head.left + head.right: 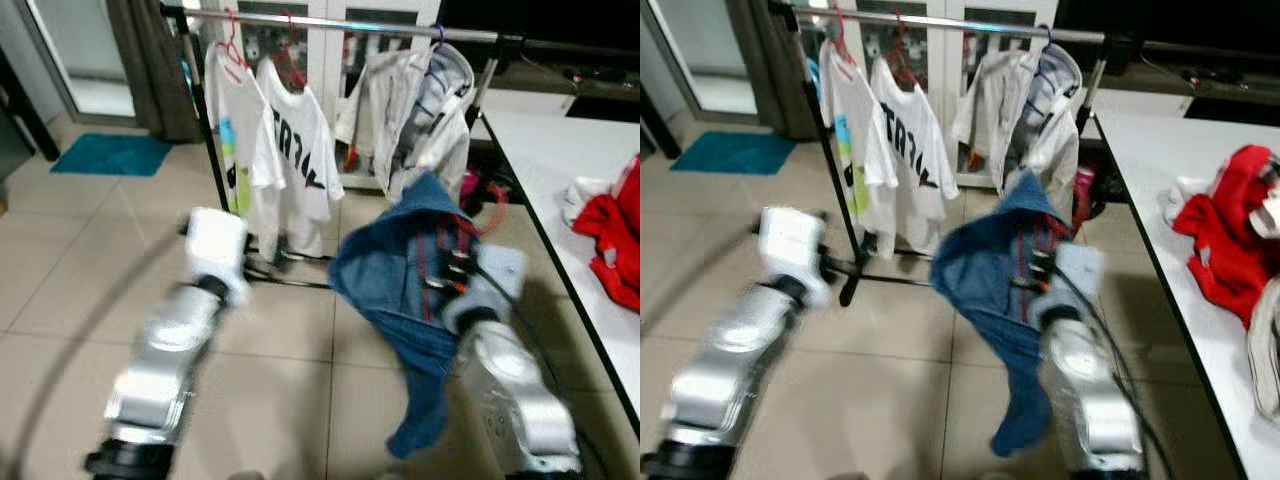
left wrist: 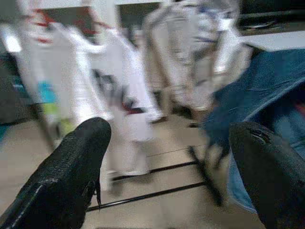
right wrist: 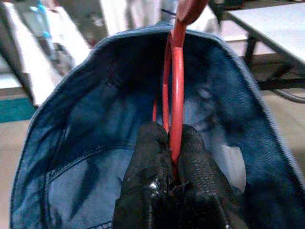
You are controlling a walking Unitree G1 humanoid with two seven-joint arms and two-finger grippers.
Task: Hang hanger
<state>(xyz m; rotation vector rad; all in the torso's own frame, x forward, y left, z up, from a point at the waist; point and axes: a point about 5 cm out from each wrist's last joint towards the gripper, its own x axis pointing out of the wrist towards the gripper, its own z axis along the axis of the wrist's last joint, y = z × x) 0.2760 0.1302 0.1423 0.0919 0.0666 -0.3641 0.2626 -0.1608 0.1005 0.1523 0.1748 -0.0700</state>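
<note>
My right gripper [image 3: 172, 157] is shut on the lower wire of a red hanger [image 3: 176, 86]. A blue denim garment [image 1: 390, 280] hangs on that hanger and drapes down beside my right arm, low in front of the clothes rail [image 1: 340, 22]. The hanger's hook [image 3: 189, 9] points up, clear of the denim collar. My left gripper [image 2: 169, 167] is open, its fingers [image 2: 76, 171] wide apart with nothing between them. It is raised on my left and faces the rack's base and the white shirts.
Two white T-shirts [image 1: 290, 160] on red hangers and a white jacket [image 1: 420, 110] hang on the rail, with a bare stretch of bar between them. A white table [image 1: 560, 160] with a red garment [image 1: 615, 235] stands on the right. A teal mat [image 1: 110, 155] lies far left.
</note>
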